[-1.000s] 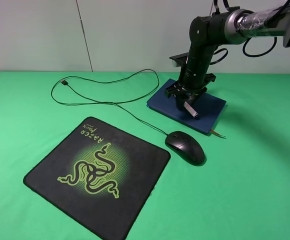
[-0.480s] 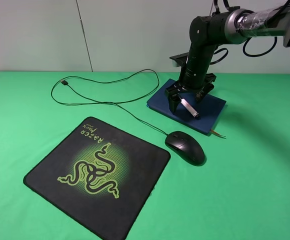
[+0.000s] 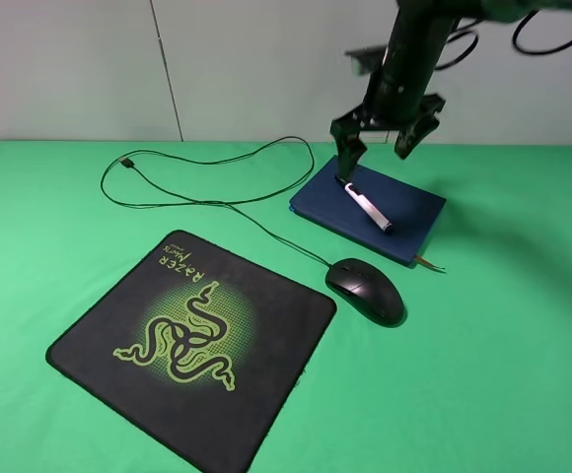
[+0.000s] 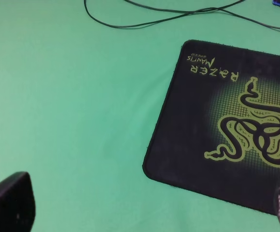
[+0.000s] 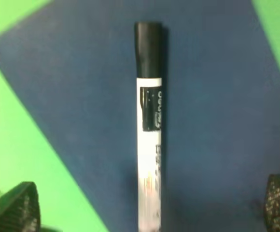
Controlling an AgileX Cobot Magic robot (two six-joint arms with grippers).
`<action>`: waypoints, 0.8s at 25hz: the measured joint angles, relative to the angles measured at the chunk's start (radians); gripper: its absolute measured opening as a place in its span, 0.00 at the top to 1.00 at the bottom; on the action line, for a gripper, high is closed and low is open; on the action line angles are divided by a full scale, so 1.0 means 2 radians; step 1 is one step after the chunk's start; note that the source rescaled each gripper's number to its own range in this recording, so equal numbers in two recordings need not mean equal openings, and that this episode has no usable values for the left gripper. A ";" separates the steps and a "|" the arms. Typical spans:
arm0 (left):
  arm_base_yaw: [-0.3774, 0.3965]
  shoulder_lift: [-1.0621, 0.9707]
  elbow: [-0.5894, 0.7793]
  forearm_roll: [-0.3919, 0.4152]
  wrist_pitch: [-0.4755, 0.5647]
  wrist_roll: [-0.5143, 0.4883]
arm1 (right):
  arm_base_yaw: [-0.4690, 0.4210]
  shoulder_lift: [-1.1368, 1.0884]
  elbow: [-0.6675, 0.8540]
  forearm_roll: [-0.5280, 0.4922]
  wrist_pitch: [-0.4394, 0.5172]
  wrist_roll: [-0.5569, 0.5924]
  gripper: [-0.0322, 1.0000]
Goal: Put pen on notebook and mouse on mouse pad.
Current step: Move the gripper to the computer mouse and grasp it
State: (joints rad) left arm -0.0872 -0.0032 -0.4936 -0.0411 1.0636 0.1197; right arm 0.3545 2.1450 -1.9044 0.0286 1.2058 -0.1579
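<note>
Pen (image 3: 368, 208) on notebook (image 3: 409, 209); our right hand (image 3: 376, 154) above, released, empty. Next we grasp mouse (image 3: 366, 290), carry to mouse pad (image 3: 118, 325)

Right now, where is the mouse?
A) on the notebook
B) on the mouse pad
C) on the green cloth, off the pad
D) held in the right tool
C: the mouse rests on the green cloth, just past the right corner of the mouse pad, with nothing gripping it.
</note>
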 joint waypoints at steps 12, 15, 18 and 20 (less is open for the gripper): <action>0.000 0.000 0.000 0.000 0.000 0.000 | 0.000 -0.118 0.061 0.000 0.004 0.026 0.00; 0.000 0.000 0.000 0.000 0.000 0.000 | 0.000 -0.147 0.117 0.002 0.006 0.033 0.00; 0.000 0.000 0.000 0.000 0.000 0.000 | 0.005 -0.170 0.177 0.004 0.007 0.034 0.00; 0.000 0.000 0.000 0.000 0.000 0.000 | 0.016 -0.181 0.213 0.004 -0.004 0.034 0.00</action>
State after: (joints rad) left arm -0.0872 -0.0032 -0.4936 -0.0411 1.0636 0.1197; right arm 0.3866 1.7829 -1.4785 0.0364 1.1979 -0.0899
